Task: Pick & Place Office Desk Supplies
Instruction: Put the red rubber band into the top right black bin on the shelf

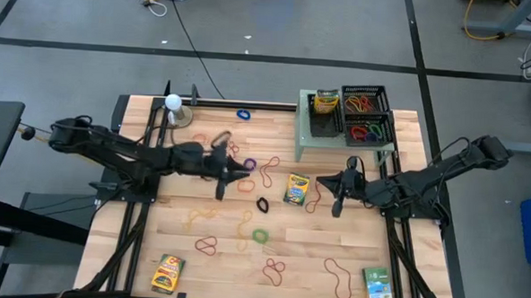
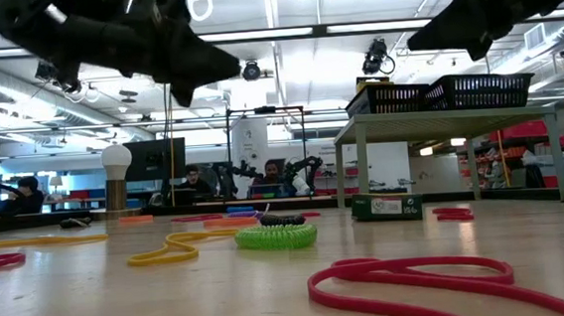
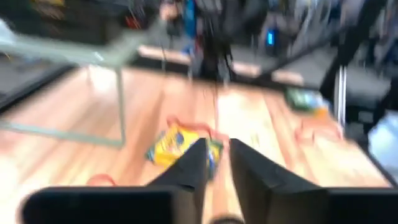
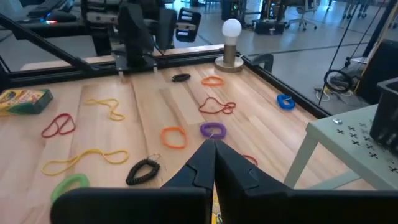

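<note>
Near the crayon box (image 1: 297, 189) mid-surface, the left gripper (image 1: 246, 174) hovers, can't tell if it's grasping anything. Right gripper (image 1: 322, 181) is clenched empty beside that box. Risk: converging arms could collide over it, scattering nearby rubber bands (image 1: 270, 172).

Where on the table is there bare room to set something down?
Bare wood lies in front of the shelf, toward the table's right edge, and at the left edge below the white ball. The middle is crowded: rubber bands spread around the crayon box, with both arms over it.
</note>
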